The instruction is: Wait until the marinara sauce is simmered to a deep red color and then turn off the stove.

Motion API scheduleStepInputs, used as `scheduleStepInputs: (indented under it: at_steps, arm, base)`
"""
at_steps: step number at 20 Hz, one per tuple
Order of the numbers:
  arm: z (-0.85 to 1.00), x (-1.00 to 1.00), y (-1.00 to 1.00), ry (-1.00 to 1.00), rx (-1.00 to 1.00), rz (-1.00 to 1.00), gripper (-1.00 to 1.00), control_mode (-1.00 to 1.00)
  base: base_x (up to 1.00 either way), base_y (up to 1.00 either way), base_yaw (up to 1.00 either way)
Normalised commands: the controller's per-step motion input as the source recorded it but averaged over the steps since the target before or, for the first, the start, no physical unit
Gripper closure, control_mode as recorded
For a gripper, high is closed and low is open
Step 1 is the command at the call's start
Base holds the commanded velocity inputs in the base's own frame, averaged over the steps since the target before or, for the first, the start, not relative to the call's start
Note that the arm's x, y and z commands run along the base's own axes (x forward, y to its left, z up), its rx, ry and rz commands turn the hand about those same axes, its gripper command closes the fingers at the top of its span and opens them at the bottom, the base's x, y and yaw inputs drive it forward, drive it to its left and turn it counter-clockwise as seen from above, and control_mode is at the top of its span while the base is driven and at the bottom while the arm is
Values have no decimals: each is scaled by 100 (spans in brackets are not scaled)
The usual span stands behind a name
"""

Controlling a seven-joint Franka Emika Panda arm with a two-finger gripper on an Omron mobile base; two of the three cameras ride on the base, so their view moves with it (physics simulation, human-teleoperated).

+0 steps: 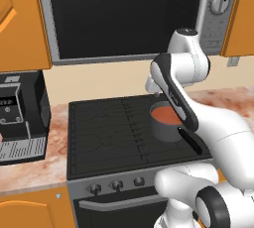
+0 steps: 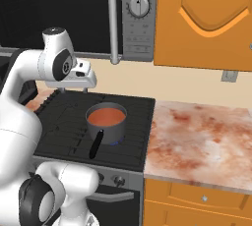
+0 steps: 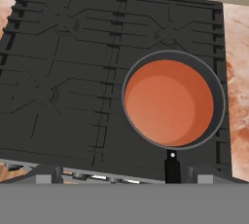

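Black stove (image 1: 106, 133) set between marbled counters, microwave (image 1: 129, 16) above, orange cabinets (image 2: 202, 18) flanking. Coffee machine (image 1: 20, 118) on the counter (image 1: 30, 170) left of the cooktop; bare marbled counter (image 2: 202, 141) to the right. Row of dark knobs (image 1: 116, 186) along the silver front panel, oven handle just below.

Grey saucepan (image 2: 107, 124) on the front right burner, black handle (image 2: 96, 144) pointing toward the knobs. Marinara sauce (image 3: 168, 103) filling the pan, smooth orange-red. Nothing between pan and knobs.

Arm folded high, elbow raised, wrist bent forward over the rear of the cooktop, looking down on the pan from above.

Gripper (image 2: 74, 91) hanging above the grates behind the pan, clear of it, spread wide, holding nothing.
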Motion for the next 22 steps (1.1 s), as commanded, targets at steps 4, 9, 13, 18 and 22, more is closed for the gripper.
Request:
scheduleStepInputs:
  at_steps: [4, 9, 13, 18, 22]
  arm:
    - [0, 0, 0, 0, 0, 0, -100, -100]
    - [0, 0, 0, 0, 0, 0, -100, -100]
    - [0, 0, 0, 0, 0, 0, -100, -100]
    - [0, 0, 0, 0, 0, 0, -100, -100]
    - [0, 0, 0, 0, 0, 0, -100, -100]
  base:
    - [0, 0, 0]
    - [0, 0, 0]
    - [0, 0, 0]
    - [0, 0, 0]
    - [0, 0, 0]
